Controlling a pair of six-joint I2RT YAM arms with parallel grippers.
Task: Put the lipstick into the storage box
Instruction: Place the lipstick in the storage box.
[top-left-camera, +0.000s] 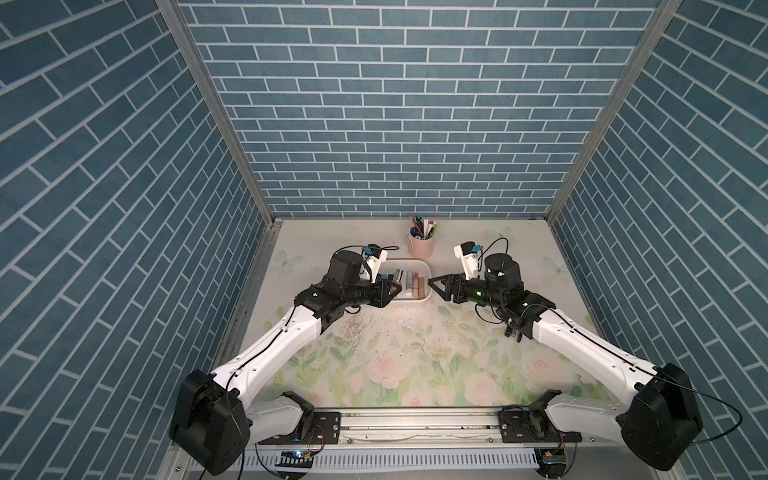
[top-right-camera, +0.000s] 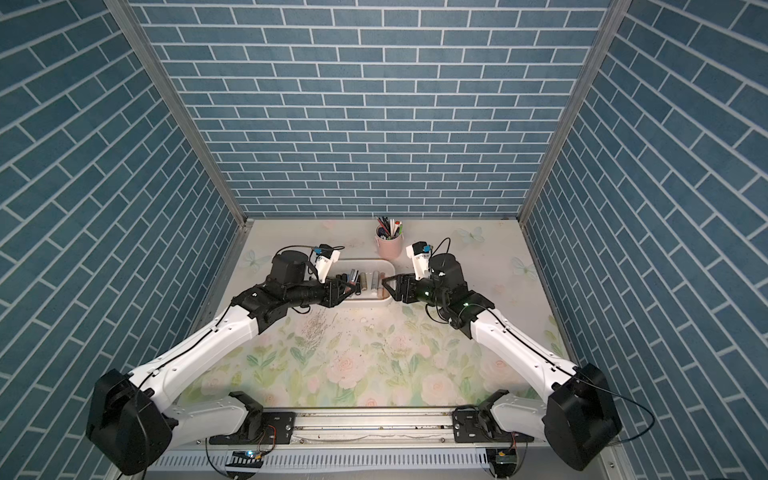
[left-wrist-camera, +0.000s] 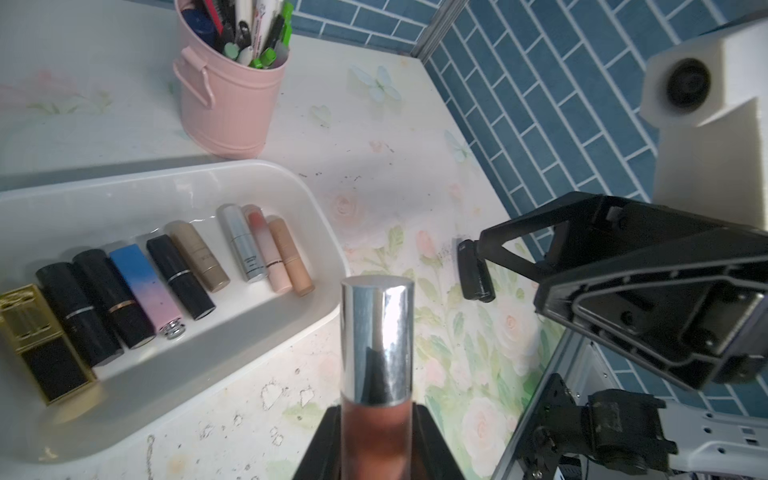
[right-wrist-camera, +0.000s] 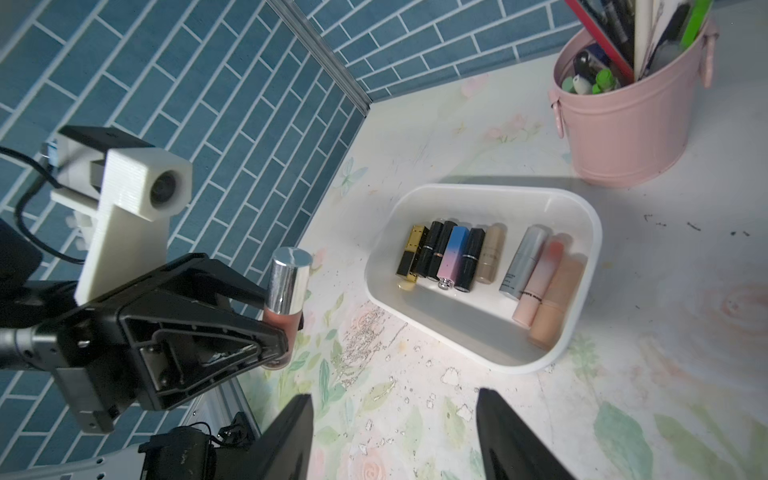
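Lipstick (left-wrist-camera: 376, 332), one held, nine in storage box (left-wrist-camera: 124, 208)

The lipstick (left-wrist-camera: 376, 332) is a tube with a mirror-bright silver cap over a rosy-brown body; it is pinched at the body in the left claw (right-wrist-camera: 276, 322), cap end free, outside the box and near it; the storage box (right-wrist-camera: 490, 189) is a shallow white tub with rounded corners and a plain rim, flat on the floral desk (left-wrist-camera: 374, 187); nine other lipsticks (left-wrist-camera: 178, 274) lie side by side inside it.
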